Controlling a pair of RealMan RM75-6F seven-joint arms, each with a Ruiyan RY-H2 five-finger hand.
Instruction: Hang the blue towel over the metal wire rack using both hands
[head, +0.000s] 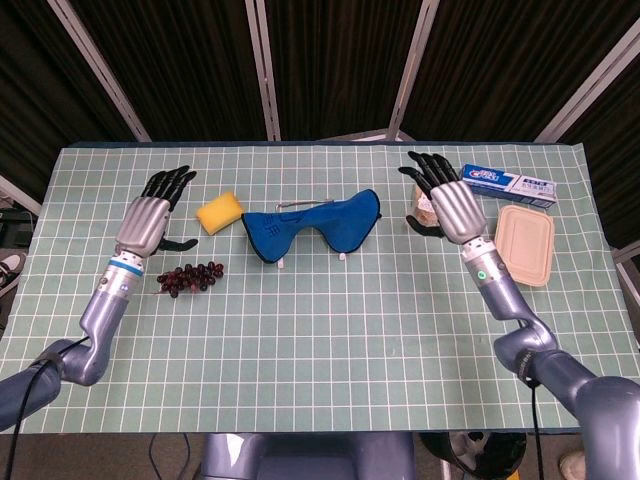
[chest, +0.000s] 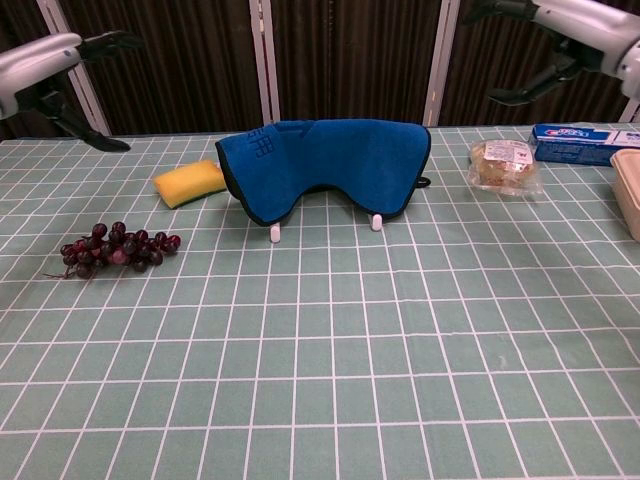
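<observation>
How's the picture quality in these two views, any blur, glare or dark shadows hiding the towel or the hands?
Head view: even light, sharp, no glare; blue towel and both hands clear. Chest view: towel sharp with a soft shadow beneath; left hand and right hand sit at the frame edges, dark fingers merging into the black curtain.

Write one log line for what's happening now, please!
blue towel: draped over rack | left hand: open, away | right hand: open, away

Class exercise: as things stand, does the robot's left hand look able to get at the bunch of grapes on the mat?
Probably yes. The left hand is open, holds nothing, and hangs just behind the grapes. Nothing stands between them; the yellow sponge lies off to the side.
</observation>
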